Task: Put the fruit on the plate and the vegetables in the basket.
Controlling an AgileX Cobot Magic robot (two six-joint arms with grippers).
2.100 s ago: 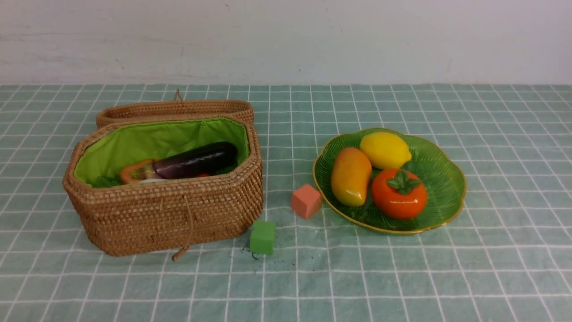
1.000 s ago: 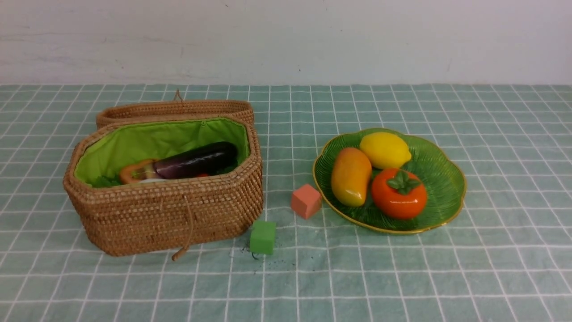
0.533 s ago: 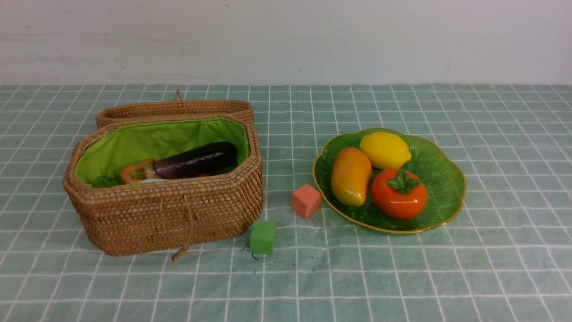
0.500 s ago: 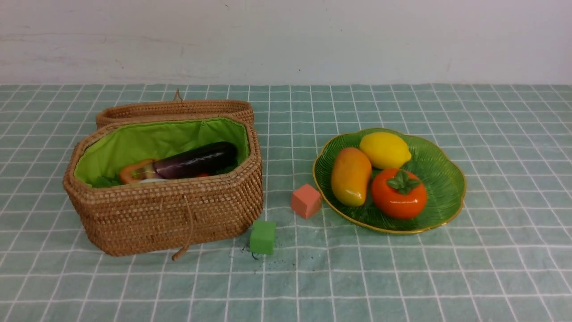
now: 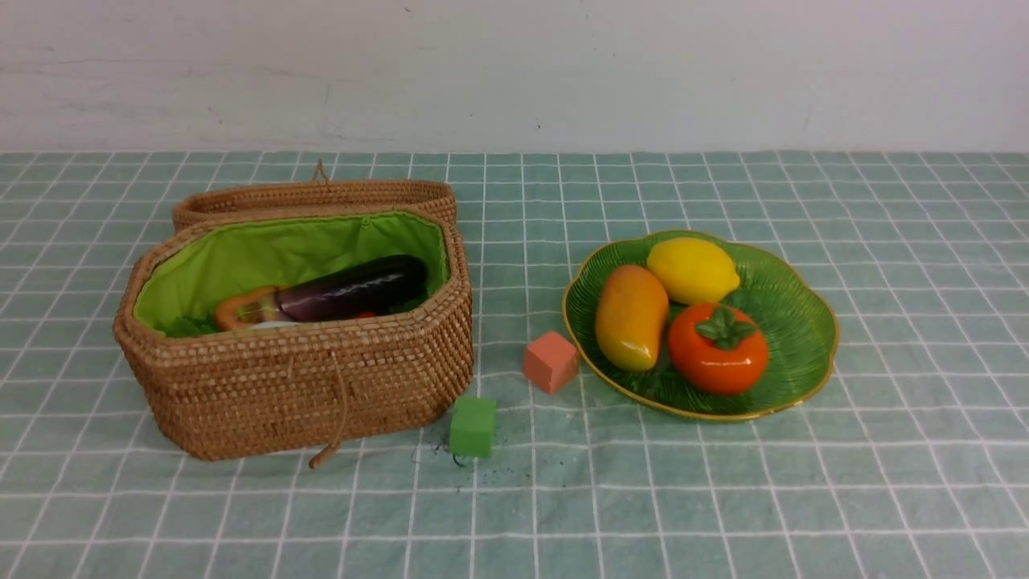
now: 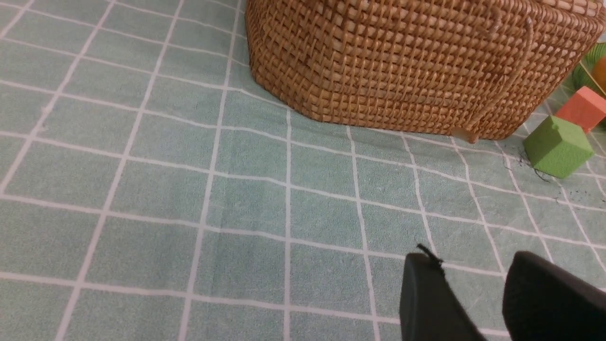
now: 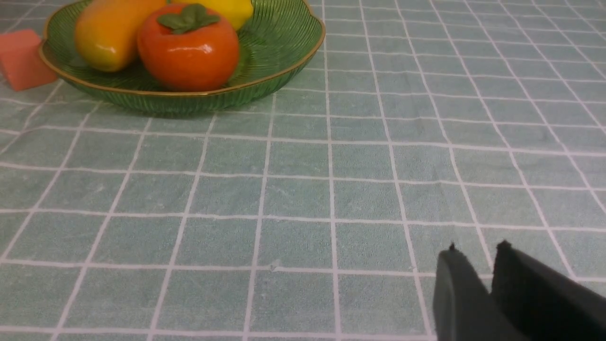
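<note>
- Left tool (image 6: 471,258) is hanging low over the desk (image 5: 723,498) on the near side of the basket (image 5: 305,386), its jaws standing apart and carrying nothing.
- Right tool (image 7: 478,247) is hovering over bare cloth well short of the plate (image 5: 792,322), its jaws showing only a narrow slit between the tips and gripping nothing.
- Neither arm is showing in the front view, and nothing there is differing from the views of the last two seconds: every item is sitting just where it was.
- Lemon (image 5: 693,269), mango (image 5: 631,316) and persimmon (image 5: 718,347) are all resting on the plate, touching one another.
- Eggplant (image 5: 354,287) is lying inside the basket over the pepper (image 5: 241,308); a sliver of white and some green leaves are peeking out beneath, and the potato is not showing from here.
- Wicker lid (image 5: 313,195) is lying open behind the basket.
- Pink cube (image 5: 551,362) and green cube (image 5: 473,426) are staying on the cloth between basket and plate, as they should.
- With no fruit or vegetable left loose on the desk, the sorting is looking finished, and both arms are seemingly parking.
</note>
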